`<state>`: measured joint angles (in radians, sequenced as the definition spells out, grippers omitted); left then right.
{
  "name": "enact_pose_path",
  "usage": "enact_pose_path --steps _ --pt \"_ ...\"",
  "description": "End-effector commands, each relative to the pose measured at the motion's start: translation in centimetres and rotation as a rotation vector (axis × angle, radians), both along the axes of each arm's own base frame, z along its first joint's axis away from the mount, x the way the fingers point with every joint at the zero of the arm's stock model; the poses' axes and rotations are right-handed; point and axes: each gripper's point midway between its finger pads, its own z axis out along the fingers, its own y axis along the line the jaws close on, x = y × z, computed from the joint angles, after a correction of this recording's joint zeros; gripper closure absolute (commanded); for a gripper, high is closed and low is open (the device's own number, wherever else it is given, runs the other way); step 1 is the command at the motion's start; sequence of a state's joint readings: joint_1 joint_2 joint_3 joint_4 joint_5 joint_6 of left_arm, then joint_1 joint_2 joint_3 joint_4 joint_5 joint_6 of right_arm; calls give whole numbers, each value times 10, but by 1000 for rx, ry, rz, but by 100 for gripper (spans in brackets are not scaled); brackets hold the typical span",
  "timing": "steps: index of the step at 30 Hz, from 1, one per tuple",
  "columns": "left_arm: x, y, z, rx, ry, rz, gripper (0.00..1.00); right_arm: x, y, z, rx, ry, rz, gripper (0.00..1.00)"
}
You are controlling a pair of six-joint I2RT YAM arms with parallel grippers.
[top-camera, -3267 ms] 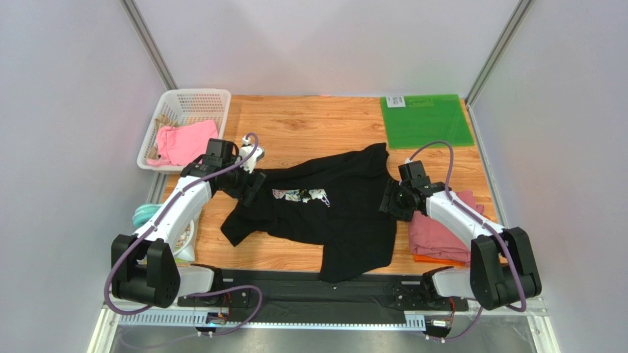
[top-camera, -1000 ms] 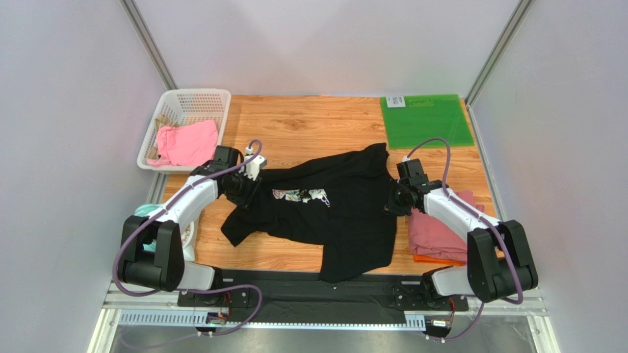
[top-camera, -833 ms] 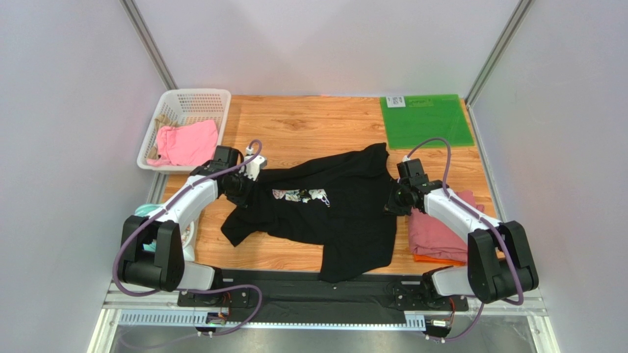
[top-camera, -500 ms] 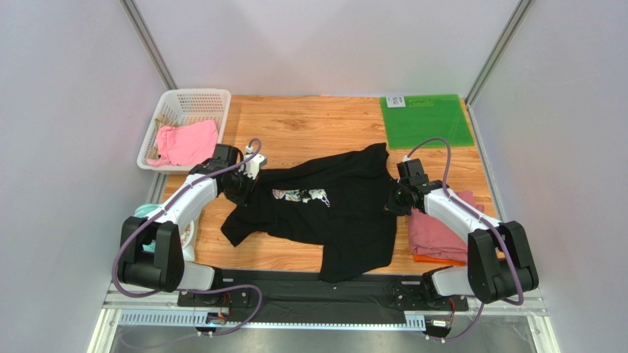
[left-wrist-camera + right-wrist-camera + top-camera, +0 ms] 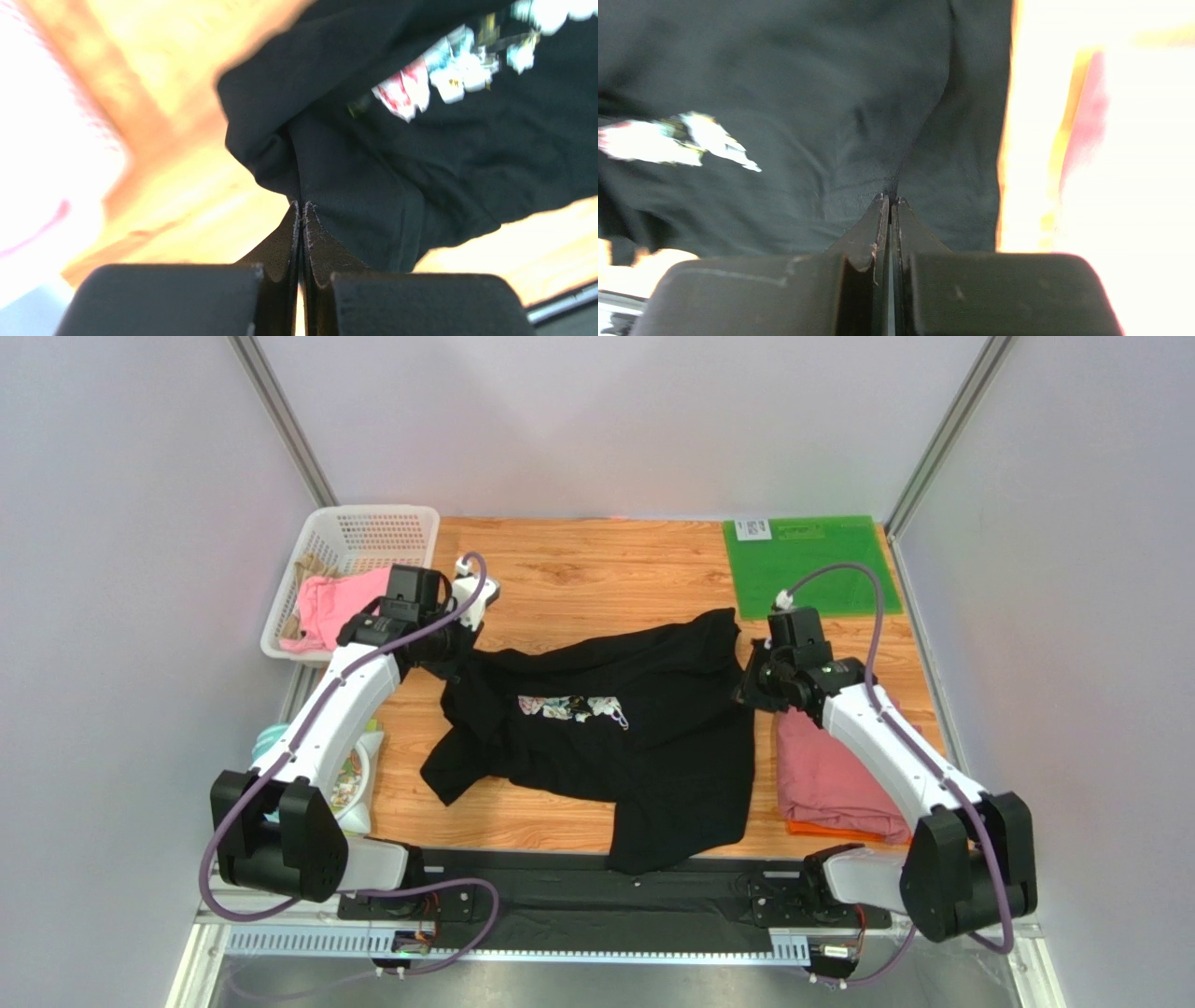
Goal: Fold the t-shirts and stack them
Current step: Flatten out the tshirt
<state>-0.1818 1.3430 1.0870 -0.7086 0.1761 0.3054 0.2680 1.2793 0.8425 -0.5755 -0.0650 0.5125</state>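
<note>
Near right: dusty-pink t-shirt [image 5: 842, 777] folded over an orange t-shirt [image 5: 835, 829]. Farther in, at centre: black t-shirt [image 5: 631, 742], long axis left to right. Pinched at its left edge by the left gripper [image 5: 302, 206] and at its right edge by the right gripper [image 5: 890, 199], both clamped tight. Stretches between them, neither nearer.

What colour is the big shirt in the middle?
The shirt is black, with a small colourful flower print. The top view shows it best.

Four t-shirts [image 5: 659, 742], one basket [image 5: 368, 514], one mat [image 5: 814, 567]
</note>
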Motion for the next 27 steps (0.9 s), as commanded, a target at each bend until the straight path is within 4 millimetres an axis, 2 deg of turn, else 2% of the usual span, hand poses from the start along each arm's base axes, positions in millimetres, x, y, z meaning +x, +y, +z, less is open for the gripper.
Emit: enact_pose_path --steps 1,4,6,7,8,9,11,12,14,17,21,23,24,27 --pt "18 10 53 58 -142 -8 100 22 -5 77 -16 -204 -2 100" --pt "24 17 80 93 -210 6 100 19 -9 110 -9 -279 -6 100" --pt "27 24 112 122 -290 16 100 16 -20 135 -29 -341 -43 100" --pt "27 27 127 137 -329 13 100 13 -22 161 -18 -411 -46 100" --pt "25 29 138 148 -347 15 100 10 -24 172 -18 -436 -53 100" --pt "27 32 162 153 -402 23 100 8 -26 186 -12 -472 -58 100" --pt "22 33 185 159 -436 13 100 -2 -31 229 6 -576 -73 100" --pt "21 38 207 174 -483 34 100 -6 -34 244 10 -613 -79 100" --pt "12 42 232 182 -534 39 100 -21 -42 286 22 -717 -103 100" --pt "-5 50 257 200 -598 49 100 -48 -56 329 20 -846 -129 100" --pt "-32 61 286 240 -690 54 100 -98 -75 399 28 -1059 -145 100" --pt "-51 67 306 250 -744 65 100 -121 -82 421 31 -1136 -147 100" --pt "-57 70 312 255 -759 68 100 -138 -87 442 28 -1202 -145 100" --pt "-83 74 336 243 -806 79 100 -166 -95 468 25 -1286 -144 100"
